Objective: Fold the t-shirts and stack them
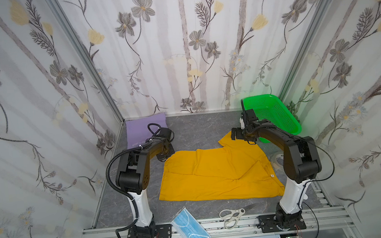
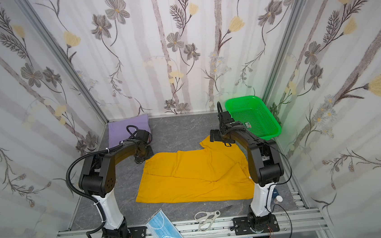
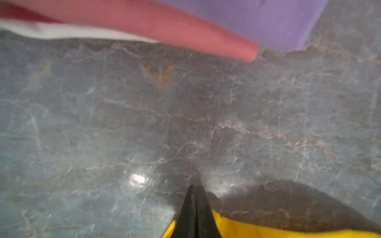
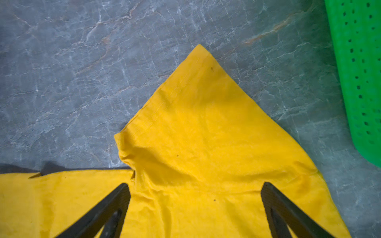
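The mustard-yellow t-shirt (image 1: 215, 171) lies spread on the counter (image 1: 192, 128) between the two arms, folded in half lengthwise, with a loose crease running across its body. The left gripper (image 3: 194, 186) is down at the shirt's far left corner. Its jaws are pressed together with yellow cloth showing on either side, so it appears to have pinched that corner, most likely to lift or tug the edge straight.

The right gripper (image 4: 193, 185) hangs just above the shirt with its jaws spread wide and nothing between them. The sleeve (image 4: 195, 92) points away from it, flat against the counter. I'd say it is lined up there to take the shoulder, so that both arms can carry the far edge over together.

Beyond the left gripper sit a lilac t-shirt (image 1: 138, 128), a pink one (image 3: 165, 22) and a white one (image 3: 72, 33). They lie layered, which reads as the finished stack that the yellow shirt should join. The green basket (image 1: 274, 114) stands just past the right gripper, clear of the sleeve.
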`<state>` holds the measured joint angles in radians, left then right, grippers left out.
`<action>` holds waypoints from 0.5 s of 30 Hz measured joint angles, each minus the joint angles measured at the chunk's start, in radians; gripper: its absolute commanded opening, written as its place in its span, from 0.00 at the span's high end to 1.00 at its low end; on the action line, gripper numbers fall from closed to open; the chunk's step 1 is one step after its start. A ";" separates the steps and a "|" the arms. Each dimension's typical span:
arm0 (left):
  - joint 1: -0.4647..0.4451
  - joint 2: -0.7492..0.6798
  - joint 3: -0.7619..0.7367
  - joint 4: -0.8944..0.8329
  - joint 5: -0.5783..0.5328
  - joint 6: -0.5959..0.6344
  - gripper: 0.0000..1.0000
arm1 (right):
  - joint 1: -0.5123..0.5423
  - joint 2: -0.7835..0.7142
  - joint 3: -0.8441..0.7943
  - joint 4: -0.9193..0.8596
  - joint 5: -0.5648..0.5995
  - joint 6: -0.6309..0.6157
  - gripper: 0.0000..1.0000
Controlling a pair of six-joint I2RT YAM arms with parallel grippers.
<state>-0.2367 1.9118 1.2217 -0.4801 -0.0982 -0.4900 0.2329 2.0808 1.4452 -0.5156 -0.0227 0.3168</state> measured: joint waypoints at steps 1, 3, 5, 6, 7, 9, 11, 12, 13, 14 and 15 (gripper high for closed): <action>0.003 -0.023 -0.019 -0.006 -0.005 0.000 1.00 | -0.002 0.031 0.029 -0.001 0.005 0.001 0.00; 0.008 -0.065 -0.057 -0.010 -0.019 -0.003 1.00 | -0.004 0.090 0.089 -0.005 0.024 0.001 0.00; 0.015 -0.100 -0.091 -0.011 -0.031 -0.008 1.00 | -0.007 0.147 0.148 -0.011 0.037 0.004 0.01; 0.019 -0.111 -0.102 -0.013 -0.036 -0.010 1.00 | -0.009 0.179 0.182 -0.018 0.045 0.003 0.03; 0.025 -0.119 -0.110 -0.013 -0.040 -0.010 1.00 | -0.010 0.208 0.213 -0.027 0.053 0.003 0.05; 0.034 -0.127 -0.117 -0.014 -0.045 -0.011 1.00 | -0.011 0.256 0.262 -0.050 0.063 0.000 0.15; 0.037 -0.131 -0.119 -0.014 -0.051 -0.012 1.00 | -0.014 0.294 0.306 -0.082 0.077 -0.012 0.19; 0.038 -0.132 -0.119 -0.014 -0.053 -0.013 1.00 | -0.016 0.310 0.332 -0.103 0.082 -0.016 0.22; 0.038 -0.132 -0.119 -0.014 -0.055 -0.013 1.00 | -0.018 0.319 0.351 -0.117 0.090 -0.019 0.24; 0.040 -0.132 -0.119 -0.014 -0.058 -0.014 1.00 | -0.020 0.323 0.364 -0.127 0.099 -0.025 0.27; 0.041 -0.135 -0.120 -0.014 -0.060 -0.015 1.00 | -0.025 0.325 0.372 -0.140 0.106 -0.026 0.31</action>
<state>-0.1959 1.7771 1.1019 -0.4946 -0.1581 -0.5049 0.2077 2.4058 1.8175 -0.6559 0.0837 0.2905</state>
